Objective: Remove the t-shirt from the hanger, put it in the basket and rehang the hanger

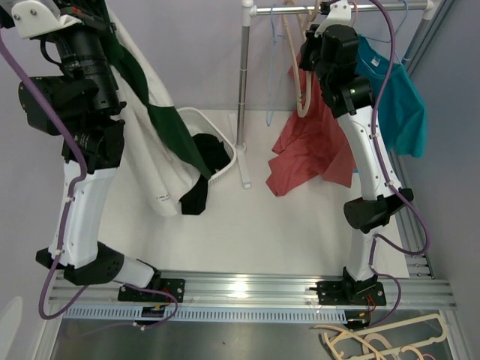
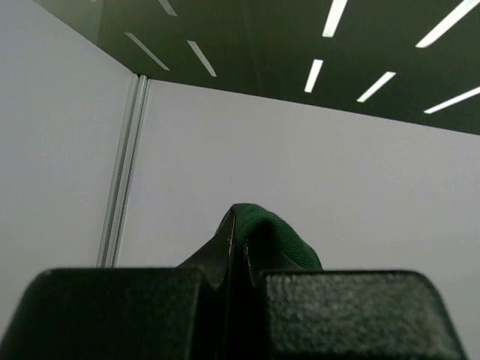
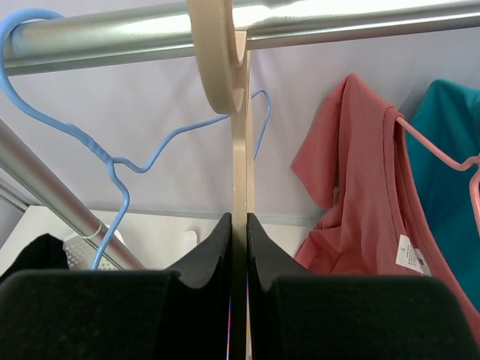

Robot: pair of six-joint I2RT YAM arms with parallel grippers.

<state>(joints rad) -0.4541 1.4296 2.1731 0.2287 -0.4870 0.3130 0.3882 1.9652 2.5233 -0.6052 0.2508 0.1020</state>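
Pinching a fold of dark green cloth, the left hand point(image 2: 234, 259) is holding its fingers pressed together on the white-and-green t-shirt point(image 1: 146, 150). The shirt is hanging straight down below that hand, off any hanger. Its hem is dangling beside the white basket point(image 1: 196, 114) standing on the table point(image 1: 285, 232). The basket is holding a dark garment point(image 1: 214, 154), and one black piece point(image 1: 196, 196) is spilling over its near rim.

The right hand point(image 3: 238, 232) is gripping the thin stem of the beige hanger point(image 3: 238, 150), fingers clamped against it on both sides. The hanger's hook is sitting over the rail point(image 3: 112, 34) directly above the hand. A blue wire hanger point(image 3: 112, 169) is hanging to the left of that hand. To its right, a red shirt point(image 3: 360, 180) is drooping from a pink hanger point(image 3: 435, 146), with a teal shirt point(image 3: 450, 127) just beyond.
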